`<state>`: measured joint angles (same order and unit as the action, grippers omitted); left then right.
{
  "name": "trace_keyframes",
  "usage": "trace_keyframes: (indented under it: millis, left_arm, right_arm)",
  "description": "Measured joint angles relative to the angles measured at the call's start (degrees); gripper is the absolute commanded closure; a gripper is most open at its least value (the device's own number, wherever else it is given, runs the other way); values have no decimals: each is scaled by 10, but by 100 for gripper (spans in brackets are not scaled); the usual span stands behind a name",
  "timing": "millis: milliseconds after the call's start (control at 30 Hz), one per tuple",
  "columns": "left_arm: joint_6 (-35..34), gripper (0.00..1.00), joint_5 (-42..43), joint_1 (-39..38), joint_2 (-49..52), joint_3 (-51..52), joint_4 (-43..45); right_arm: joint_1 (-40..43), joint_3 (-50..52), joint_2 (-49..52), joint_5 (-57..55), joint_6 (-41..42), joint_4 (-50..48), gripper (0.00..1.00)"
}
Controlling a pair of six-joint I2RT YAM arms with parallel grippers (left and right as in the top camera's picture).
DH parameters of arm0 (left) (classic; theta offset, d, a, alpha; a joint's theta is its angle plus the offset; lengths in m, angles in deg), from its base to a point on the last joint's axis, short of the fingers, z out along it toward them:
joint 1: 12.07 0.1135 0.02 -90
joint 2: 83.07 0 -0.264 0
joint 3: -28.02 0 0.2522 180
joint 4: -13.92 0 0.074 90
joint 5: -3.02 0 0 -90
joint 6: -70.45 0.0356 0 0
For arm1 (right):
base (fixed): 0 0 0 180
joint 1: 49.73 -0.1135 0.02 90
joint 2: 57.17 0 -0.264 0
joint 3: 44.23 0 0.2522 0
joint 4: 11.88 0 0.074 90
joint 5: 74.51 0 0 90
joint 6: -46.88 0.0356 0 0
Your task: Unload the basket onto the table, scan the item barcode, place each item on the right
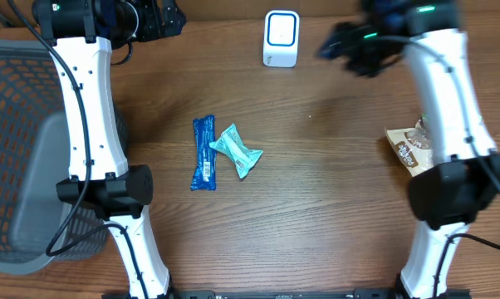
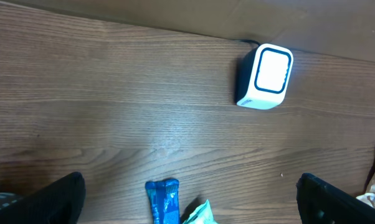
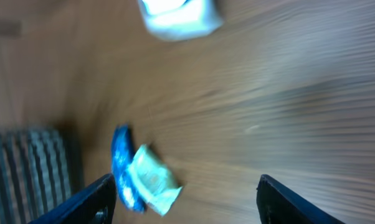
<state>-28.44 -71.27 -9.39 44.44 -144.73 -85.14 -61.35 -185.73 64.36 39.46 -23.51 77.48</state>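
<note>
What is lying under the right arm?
A brown snack packet lies on the table there. The right arm covers its right side, so the rest of it cannot be seen.

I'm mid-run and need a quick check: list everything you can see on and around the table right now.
scanner: one, white with a blue-lit frame, far edge of the table, centre
blue packet: one, blue, mid-table, against the teal packet's left side
teal packet: one, pale teal, mid-table, just right of the blue packet
brown packet: one, brown and white, right side, partly hidden by the right arm
basket: one, grey mesh, far left of the view
table: one, brown wood, under the packets and scanner
left gripper: one, black fingers, open and empty, above the far left of the table
right gripper: one, black fingers, open and empty, up near the scanner's right
</note>
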Motion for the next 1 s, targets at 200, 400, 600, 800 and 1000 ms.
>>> trace_keyframes:
  millis: [200,400,600,800,1000]
  left_arm:
    - [0,0,0,0,0,0,0]
    - [0,0,0,0,0,0,0]
    - [0,0,0,0,0,0,0]
    - [0,0,0,0,0,0,0]
    - [0,0,0,0,0,0,0]
  right_arm:
    - [-111,26,67,0,42,-37,26]
    - [-157,33,134,0,101,-46,27]
    - [-194,34,157,2,124,-71,37]
    - [-215,33,157,-37,66,-44,43]
    - [-240,33,157,-86,37,-27,37]
